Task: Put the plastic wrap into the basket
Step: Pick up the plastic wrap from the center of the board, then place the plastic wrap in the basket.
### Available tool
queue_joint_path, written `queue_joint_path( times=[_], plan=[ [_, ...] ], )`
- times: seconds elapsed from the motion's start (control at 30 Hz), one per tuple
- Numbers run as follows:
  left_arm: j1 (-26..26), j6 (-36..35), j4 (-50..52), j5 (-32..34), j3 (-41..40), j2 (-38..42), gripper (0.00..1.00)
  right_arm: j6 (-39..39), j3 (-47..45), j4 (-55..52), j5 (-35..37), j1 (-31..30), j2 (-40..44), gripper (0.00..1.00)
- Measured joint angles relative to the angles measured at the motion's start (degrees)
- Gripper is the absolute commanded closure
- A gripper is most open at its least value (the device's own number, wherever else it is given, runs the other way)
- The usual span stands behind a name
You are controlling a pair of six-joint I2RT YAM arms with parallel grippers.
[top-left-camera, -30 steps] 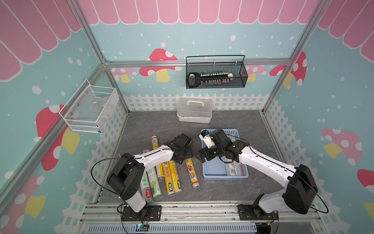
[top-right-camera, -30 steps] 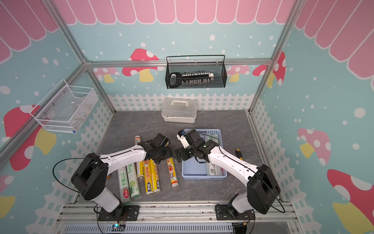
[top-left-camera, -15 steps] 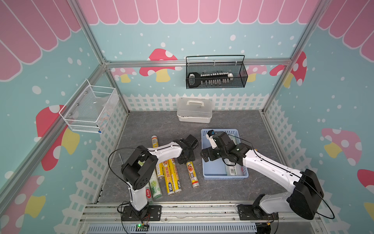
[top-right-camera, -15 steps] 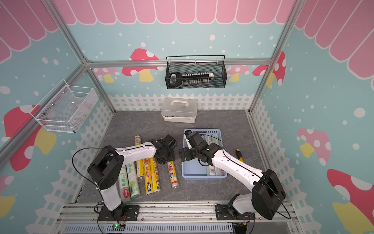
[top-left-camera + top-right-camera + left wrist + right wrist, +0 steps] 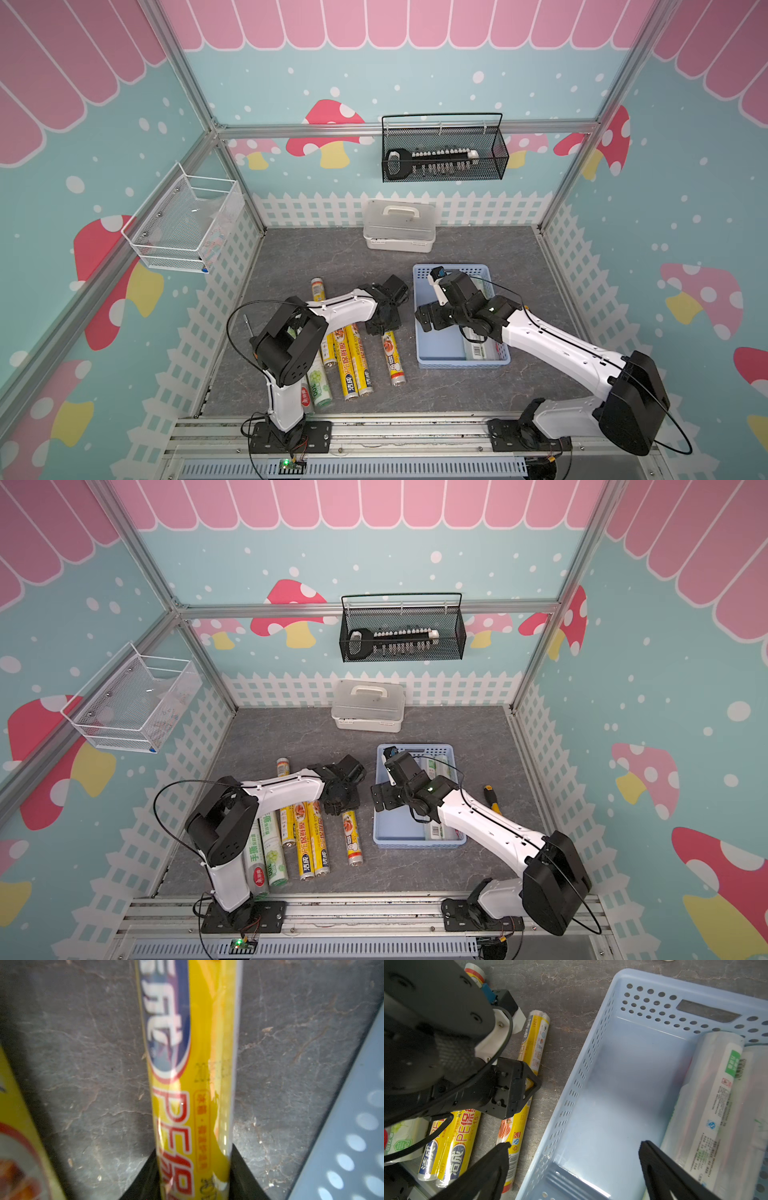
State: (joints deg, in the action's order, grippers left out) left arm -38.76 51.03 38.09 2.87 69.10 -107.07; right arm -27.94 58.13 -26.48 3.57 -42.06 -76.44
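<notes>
My left gripper [image 5: 380,326] [image 5: 192,1178] is shut on a yellow plastic wrap roll [image 5: 391,357] [image 5: 193,1084], gripping near its middle. That roll lies on the grey floor just left of the light-blue basket [image 5: 461,365] [image 5: 581,1076]. Black fingers [image 5: 241,1176] press both its sides. My right gripper [image 5: 424,320] [image 5: 575,1145] is open and hovers over the basket's left wall, holding nothing. White-and-green rolls [image 5: 478,351] [image 5: 712,1105] lie along the basket's right side. Several more rolls [image 5: 351,365] lie on the floor under the left arm.
A clear lidded box [image 5: 399,230] stands at the back wall. A black wire basket [image 5: 442,151] hangs above it and a white wire basket [image 5: 183,224] hangs on the left wall. A yellow-handled screwdriver [image 5: 492,800] lies right of the blue basket.
The left gripper has come down over the lone yellow roll and closed on it. The right gripper has drifted a little to the right, staying open.
</notes>
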Motion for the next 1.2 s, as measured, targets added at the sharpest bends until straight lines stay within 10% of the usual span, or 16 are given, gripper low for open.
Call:
queue_joint_path(
  times=[0.53, 1.2],
  plan=[
    [-1.2, -2.2, -3.5, -2.0, 13.9, 10.9, 0.89, 0.2, -3.6, 0.0, -4.5, 9.9, 11.8, 0.00],
    [-5.3, -1.7, -7.8, -17.0, 31.6, -12.1, 0.87, -0.2, -11.6, -2.3, -16.6, 24.9, 19.0, 0.00]
  ],
)
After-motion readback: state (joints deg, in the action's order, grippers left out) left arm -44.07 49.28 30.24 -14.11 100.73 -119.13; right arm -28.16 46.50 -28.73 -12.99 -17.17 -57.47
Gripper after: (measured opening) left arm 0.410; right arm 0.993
